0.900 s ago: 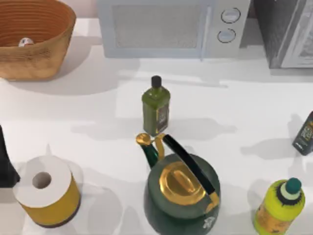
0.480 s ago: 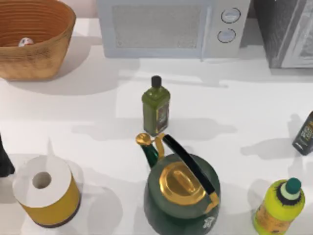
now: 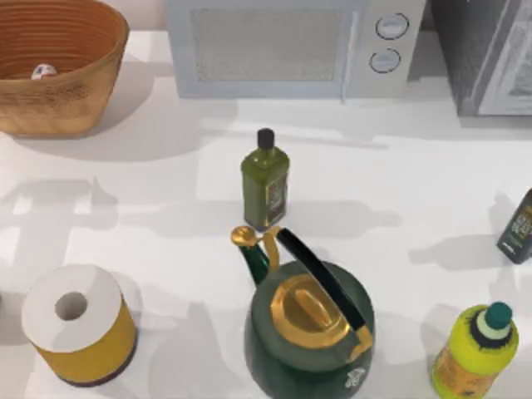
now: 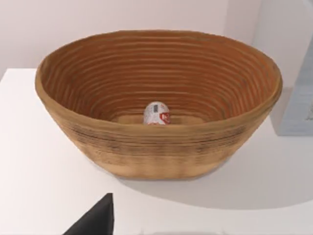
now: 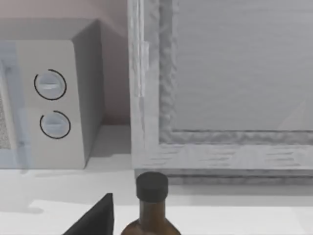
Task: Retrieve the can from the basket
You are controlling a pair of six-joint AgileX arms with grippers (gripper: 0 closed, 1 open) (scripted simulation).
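The basket (image 3: 83,91), an orange-brown wicker bowl, stands at the table's back left corner. The can (image 3: 43,71), a tiny pale cylinder with some red on it, lies on the basket's floor. In the left wrist view the basket (image 4: 156,147) is straight ahead, a short way off, and the can (image 4: 157,113) shows above its near rim. A dark part of my left gripper (image 4: 95,220) sits at that view's edge, short of the basket and touching nothing. A dark part of my right gripper (image 5: 93,218) appears in the right wrist view, beside a brown bottle (image 5: 151,205).
A microwave (image 3: 283,46) stands at the back centre, a grey appliance (image 3: 490,50) at the back right. A green square bottle (image 3: 265,183) stands mid-table, a green and gold kettle (image 3: 309,332) in front of it. Front left is a paper roll (image 3: 79,324); front right a yellow bottle (image 3: 475,349).
My left arm, which showed at the top view's left edge beside the paper roll, has left that view. Its shadow now lies on the table between the basket and the roll.
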